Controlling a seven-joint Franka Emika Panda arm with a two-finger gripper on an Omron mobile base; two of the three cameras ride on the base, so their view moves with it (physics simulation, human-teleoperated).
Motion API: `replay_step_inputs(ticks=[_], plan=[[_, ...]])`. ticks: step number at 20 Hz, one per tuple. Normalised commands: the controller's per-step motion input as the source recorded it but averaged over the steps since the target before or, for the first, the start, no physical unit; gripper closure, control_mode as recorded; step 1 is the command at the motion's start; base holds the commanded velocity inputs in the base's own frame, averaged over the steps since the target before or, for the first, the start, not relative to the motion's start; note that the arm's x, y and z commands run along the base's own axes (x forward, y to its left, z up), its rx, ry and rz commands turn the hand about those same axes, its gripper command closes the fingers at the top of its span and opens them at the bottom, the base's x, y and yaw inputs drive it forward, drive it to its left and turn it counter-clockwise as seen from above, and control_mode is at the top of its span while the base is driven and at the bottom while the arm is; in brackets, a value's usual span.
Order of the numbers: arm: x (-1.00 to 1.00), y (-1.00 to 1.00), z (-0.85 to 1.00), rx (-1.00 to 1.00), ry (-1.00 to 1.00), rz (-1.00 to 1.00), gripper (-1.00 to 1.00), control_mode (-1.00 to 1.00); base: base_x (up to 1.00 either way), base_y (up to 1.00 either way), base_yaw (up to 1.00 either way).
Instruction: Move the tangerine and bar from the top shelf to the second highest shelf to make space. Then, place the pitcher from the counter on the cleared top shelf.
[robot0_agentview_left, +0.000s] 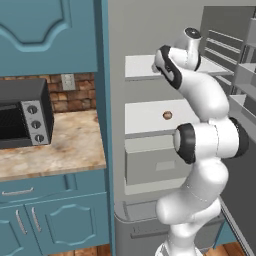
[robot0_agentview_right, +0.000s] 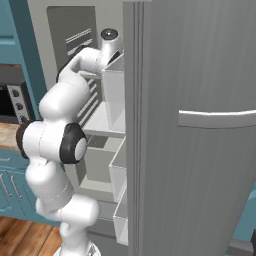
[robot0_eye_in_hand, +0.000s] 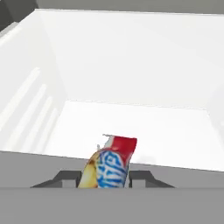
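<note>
The gripper (robot0_eye_in_hand: 106, 178) is clamped on the bar (robot0_eye_in_hand: 110, 162), whose red, blue and yellow wrapper sits between the two dark fingertips over the white top shelf (robot0_eye_in_hand: 144, 127). The arm reaches into the open fridge at top-shelf level, and the tangerine (robot0_agentview_left: 167, 115) rests on the second shelf (robot0_agentview_left: 145, 116) below

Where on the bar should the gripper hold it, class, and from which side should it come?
Across the narrow width near the close end. In the hand view the bar lies lengthwise, pointing away along the top shelf, with the gripper straddling its near end, one fingertip on each long side. Its slim shape probably suits this approach from the open front.
</note>
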Motion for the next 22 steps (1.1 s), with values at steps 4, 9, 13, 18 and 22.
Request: replay_step_inputs(ticks=[4, 9, 13, 18, 22], plan=[[-1.0, 0.0, 0.0, 0.0, -0.01, 0.0, 1.0, -1.0, 0.0, 0.0, 0.0], [-1.0, 0.01, 0.0, -0.02, 0.02, 0.0, 1.0, -1.0, 0.0, 0.0, 0.0], [-1.0, 0.0, -0.47, -0.1, 0.09, 0.03, 1.0, -1.0, 0.0, 0.0, 0.0], [-1.0, 0.0, -0.68, -0.12, 0.13, 0.08, 1.0, -1.0, 0.0, 0.0, 0.0], [-0.52, 0.0, -0.72, -0.04, 0.1, 0.11, 1.0, -1.0, 0.0, 0.0, 0.0]])
